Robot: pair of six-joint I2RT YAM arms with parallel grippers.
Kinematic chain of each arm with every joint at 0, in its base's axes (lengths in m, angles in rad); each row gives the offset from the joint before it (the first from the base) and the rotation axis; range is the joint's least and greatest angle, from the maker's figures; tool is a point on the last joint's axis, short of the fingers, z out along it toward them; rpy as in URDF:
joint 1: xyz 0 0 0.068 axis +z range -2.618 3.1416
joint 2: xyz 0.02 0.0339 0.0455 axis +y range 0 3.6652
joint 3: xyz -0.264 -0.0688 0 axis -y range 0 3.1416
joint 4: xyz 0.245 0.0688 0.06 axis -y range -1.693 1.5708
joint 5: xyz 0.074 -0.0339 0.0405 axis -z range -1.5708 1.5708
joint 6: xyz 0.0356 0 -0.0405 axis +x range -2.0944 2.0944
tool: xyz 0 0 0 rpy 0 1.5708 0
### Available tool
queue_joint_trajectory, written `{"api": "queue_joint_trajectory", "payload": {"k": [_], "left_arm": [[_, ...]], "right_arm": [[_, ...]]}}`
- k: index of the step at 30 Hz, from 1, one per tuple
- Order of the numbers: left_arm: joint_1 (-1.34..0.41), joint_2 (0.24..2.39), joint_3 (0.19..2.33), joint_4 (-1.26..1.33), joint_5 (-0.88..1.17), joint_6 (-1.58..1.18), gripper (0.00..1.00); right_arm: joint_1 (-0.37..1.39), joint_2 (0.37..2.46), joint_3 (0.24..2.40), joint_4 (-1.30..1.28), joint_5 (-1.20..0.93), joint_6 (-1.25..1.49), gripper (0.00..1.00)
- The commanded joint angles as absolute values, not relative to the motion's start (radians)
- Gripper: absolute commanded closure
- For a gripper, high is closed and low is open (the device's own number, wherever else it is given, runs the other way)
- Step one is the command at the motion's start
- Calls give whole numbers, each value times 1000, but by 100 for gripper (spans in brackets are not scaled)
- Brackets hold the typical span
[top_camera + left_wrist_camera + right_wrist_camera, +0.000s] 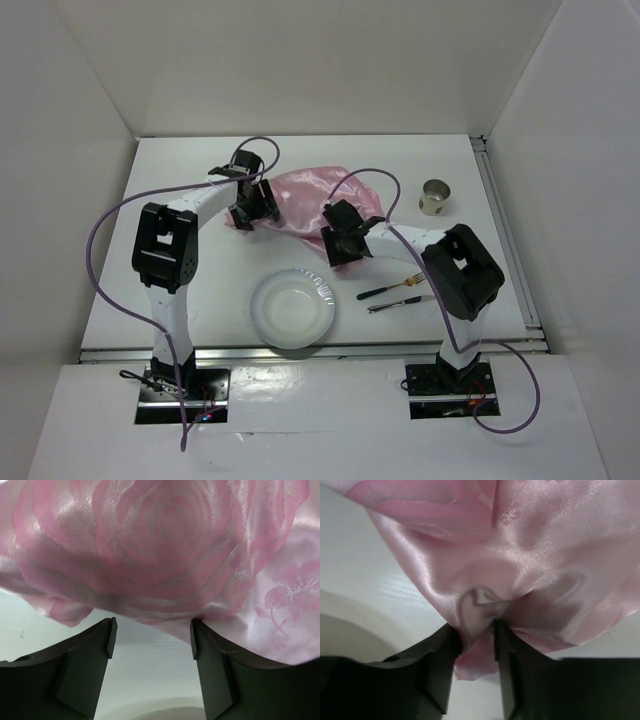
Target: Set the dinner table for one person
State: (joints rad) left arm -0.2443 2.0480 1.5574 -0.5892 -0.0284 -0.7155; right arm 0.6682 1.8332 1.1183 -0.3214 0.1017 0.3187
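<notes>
The white dinner table [180,190] carries a crumpled pink rose-patterned cloth [305,200] at its middle. My left gripper [252,212] is open at the cloth's left edge; in the left wrist view [151,635] the cloth [165,550] hangs just past the fingertips, with nothing between them. My right gripper [340,245] is closing on a fold of the cloth [520,565] at its right front edge, seen in the right wrist view [476,640]. A white plate [290,310] lies at the front centre. A fork [392,288] and a knife [398,304] lie right of the plate.
A small metal cup [436,196] stands at the back right of the table. Metal rails [505,240] run along the right and front edges. White walls enclose the table on three sides. Purple cables loop over both arms.
</notes>
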Motion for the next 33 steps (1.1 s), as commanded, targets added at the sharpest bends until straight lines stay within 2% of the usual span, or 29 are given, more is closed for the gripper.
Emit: {"api": "queue_joint_trajectory", "payload": {"k": [1, 3, 4, 5, 7, 23, 29, 33], "left_arm": [[-232, 2077, 1617, -561, -35, -732, 25], [-232, 2095, 1637, -561, -35, -732, 43], [-232, 2095, 1672, -571, -49, -721, 54], [-232, 2105, 1695, -583, -63, -721, 79], [-221, 2114, 1768, -626, -74, -703, 100], [-132, 1959, 2169, -793, -95, -546, 100], [-103, 1826, 2108, -793, -150, -482, 100], [-103, 1769, 2030, -766, -150, -469, 100]], "right_arm": [[675, 1864, 1095, -295, 152, 348, 60], [675, 1864, 1095, -304, 190, 348, 75], [675, 1853, 1095, -304, 190, 348, 84], [675, 1844, 1106, -314, 205, 348, 100], [675, 1816, 1120, -339, 236, 325, 100], [535, 1645, 1520, -402, 313, 152, 100], [485, 1508, 1483, -359, 288, 152, 100], [462, 1489, 1473, -350, 279, 152, 100]]}}
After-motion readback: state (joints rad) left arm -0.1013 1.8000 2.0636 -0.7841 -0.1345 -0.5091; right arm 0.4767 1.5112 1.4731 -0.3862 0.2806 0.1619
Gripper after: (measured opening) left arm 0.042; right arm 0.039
